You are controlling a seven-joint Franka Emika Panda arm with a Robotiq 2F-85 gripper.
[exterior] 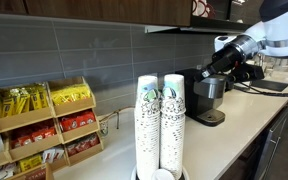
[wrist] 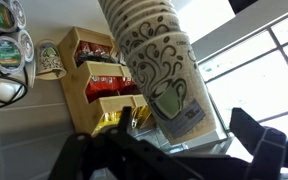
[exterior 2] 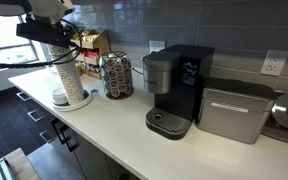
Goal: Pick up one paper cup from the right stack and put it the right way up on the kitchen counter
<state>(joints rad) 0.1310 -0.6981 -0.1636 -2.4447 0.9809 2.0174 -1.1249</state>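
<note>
Cup stacks (exterior: 172,120); snack rack (exterior: 44,120), coffee maker (exterior: 208,100) behind

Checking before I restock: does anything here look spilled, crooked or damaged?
Nothing stands out. Both cup stacks stand upright, the snack rack looks tidy, and the counter shows no spill.

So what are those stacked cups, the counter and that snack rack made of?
The stacked cups look like matte paper: thin nested rims, printed swirls. The counter seems smooth cream laminate or stone; I can't tell which. The snack rack looks like pale wood, tan with flat panels.
</note>
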